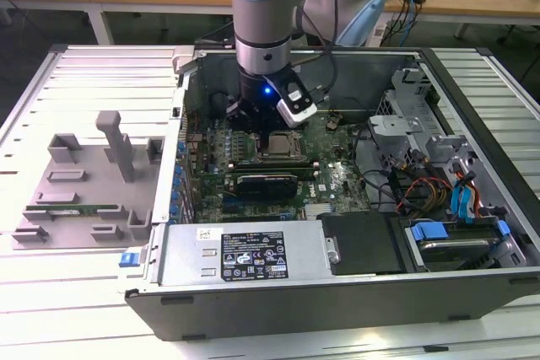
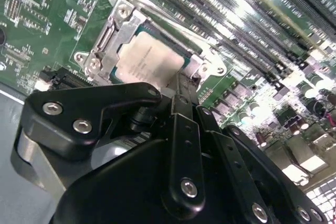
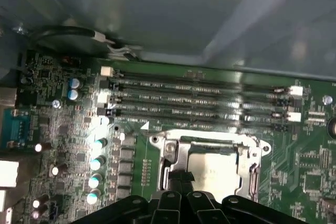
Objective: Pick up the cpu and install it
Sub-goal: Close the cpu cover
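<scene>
The cpu (image 3: 212, 169) lies flat in its socket (image 3: 157, 148) at the middle of the motherboard (image 3: 63, 129), beside the memory slots (image 3: 199, 98), just below the gripper (image 3: 180, 178), whose jaws are pressed together over its nearest edge.

A black gripper (image 2: 177, 82) with jointed, screw-studded links takes up the foreground, its tips drawn together at the edge of the cpu (image 2: 149, 59). The cpu, a pale silvery square, lies flat inside a shiny metal socket frame (image 2: 113, 30) on a green motherboard (image 2: 42, 19). Beyond the socket, long dark memory slots (image 2: 236, 14) run diagonally in parallel rows.
</scene>
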Motion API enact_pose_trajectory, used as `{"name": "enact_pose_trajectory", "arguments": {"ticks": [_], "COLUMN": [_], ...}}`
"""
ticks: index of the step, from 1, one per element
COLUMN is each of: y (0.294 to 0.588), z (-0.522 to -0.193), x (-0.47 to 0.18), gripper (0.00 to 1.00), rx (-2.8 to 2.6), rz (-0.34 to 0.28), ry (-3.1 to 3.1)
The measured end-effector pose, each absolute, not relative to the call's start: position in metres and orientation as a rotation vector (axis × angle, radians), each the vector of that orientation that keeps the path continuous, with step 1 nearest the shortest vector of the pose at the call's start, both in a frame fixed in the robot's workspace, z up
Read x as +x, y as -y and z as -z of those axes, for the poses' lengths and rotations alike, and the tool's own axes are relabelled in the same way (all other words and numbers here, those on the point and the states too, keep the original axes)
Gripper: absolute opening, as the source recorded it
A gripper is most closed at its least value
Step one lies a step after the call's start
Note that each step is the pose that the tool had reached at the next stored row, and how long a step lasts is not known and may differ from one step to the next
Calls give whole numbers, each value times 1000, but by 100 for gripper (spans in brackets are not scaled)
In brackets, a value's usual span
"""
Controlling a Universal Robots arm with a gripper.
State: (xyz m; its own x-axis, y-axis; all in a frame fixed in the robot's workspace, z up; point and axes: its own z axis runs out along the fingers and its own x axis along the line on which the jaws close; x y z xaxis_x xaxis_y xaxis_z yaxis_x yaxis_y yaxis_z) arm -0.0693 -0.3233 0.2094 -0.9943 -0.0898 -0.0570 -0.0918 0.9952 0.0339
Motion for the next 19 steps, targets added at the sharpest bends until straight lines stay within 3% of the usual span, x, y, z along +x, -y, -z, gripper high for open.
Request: {"name": "enact_pose_trajectory", "arguments": {"ticks": [19], "y": [323], "z": [-202], "x": [-76], "gripper": [11], "rx": [-144], "rz": [-52], "ry": [-3082]}}
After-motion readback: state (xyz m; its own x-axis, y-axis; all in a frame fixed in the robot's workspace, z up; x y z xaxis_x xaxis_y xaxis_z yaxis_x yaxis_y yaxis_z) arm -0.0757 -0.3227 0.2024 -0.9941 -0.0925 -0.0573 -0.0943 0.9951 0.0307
